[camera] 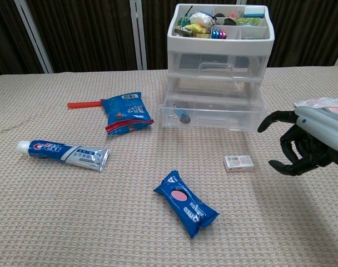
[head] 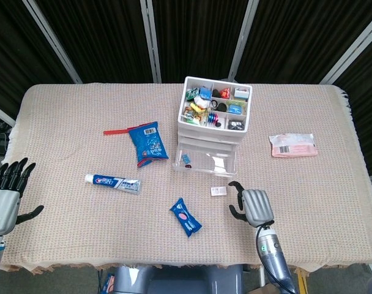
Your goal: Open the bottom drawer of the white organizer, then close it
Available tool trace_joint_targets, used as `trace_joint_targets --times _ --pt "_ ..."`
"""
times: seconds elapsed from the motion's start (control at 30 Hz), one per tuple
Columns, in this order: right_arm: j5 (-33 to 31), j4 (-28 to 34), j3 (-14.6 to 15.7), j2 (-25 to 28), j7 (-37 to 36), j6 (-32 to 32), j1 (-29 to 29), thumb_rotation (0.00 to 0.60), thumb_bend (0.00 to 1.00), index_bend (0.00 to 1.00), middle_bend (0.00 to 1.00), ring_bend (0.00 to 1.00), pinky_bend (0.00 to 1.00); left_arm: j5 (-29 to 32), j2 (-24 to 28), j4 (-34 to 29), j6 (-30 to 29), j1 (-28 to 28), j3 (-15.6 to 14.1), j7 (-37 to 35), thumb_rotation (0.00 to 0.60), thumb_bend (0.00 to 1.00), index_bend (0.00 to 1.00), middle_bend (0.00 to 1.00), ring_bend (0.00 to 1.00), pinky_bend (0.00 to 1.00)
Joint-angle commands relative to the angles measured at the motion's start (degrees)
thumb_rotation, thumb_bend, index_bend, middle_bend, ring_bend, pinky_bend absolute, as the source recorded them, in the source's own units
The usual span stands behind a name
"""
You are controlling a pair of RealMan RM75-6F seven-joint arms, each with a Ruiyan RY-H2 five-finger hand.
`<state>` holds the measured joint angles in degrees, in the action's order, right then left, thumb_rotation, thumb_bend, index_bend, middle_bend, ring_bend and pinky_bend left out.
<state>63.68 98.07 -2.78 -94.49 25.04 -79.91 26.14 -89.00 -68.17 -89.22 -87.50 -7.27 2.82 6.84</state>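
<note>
The right hand [head: 252,205] hangs over the surface [head: 82,116] with its fingers [camera: 294,149] apart and curled into a loose claw, holding nothing and touching nothing; in the chest view it shows at the right edge [camera: 308,143], palm turned toward the middle of the cloth. At about 10 o'clock from it in the head view, just beside the fingertips but apart from them, lies a small white box [head: 218,191]. Further on at about 11 o'clock stands the white organizer [head: 213,113], its open top tray full of small coloured items, and its bottom drawer [head: 205,161] is pulled out toward the robot, clear-walled, with a small dark object inside near its left end. The hand is close to the drawer front. At 9 o'clock from the right hand lies a blue snack packet [head: 185,216], and beyond it at about 10 o'clock a toothpaste tube [head: 112,182]. A blue bag [head: 147,143] with a red edge lies at 9 o'clock from the organizer, touching or just beside a red stick [head: 115,131]. A pink packet [head: 292,145] lies at 3 o'clock from the organizer. The left hand [head: 5,195] sits at the far left edge of the head view, off the cloth, fingers spread wide and straight, holding nothing.
</note>
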Motion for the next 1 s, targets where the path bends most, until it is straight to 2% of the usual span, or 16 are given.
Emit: trace_joint_targets --times 0.03,0.37,0.6,0.77,1.0 --pt "0.66 -4.66 -1.11 -2.93 1.26 0.98 0.46 0.600 0.31 0.30 0.75 0.76 0.71 -0.07 -0.03 0.06 -0.08 0.00 0.02 -0.15 0.600 0.11 0.06 0.00 0.00 0.00" --pt "1.35 -13.27 -2.08 -7.88 1.31 3.58 0.80 0.600 0.32 0.36 0.75 0.76 0.71 -0.25 0.03 0.21 -0.35 0.01 0.13 -1.07 0.600 0.12 0.06 0.00 0.00 0.00" --pt "2.04 -16.56 -2.54 -10.29 0.35 4.64 0.59 0.600 0.33 0.36 0.75 0.76 0.71 -0.35 0.00 0.26 -0.41 0.01 0.12 -1.32 0.600 0.12 0.07 0.00 0.00 0.00" --pt "3.72 -18.36 -1.79 -11.41 -0.33 5.15 0.31 0.600 0.34 0.33 0.76 0.76 0.71 -0.35 0.00 0.24 -0.40 0.04 0.08 -1.39 0.600 0.12 0.07 0.00 0.00 0.00" --pt "4.31 -19.52 -2.59 -12.10 -0.69 6.19 0.17 0.600 0.35 0.27 0.76 0.76 0.71 -0.28 0.01 0.12 -0.30 0.02 0.09 -1.42 0.600 0.12 0.07 0.00 0.00 0.00"
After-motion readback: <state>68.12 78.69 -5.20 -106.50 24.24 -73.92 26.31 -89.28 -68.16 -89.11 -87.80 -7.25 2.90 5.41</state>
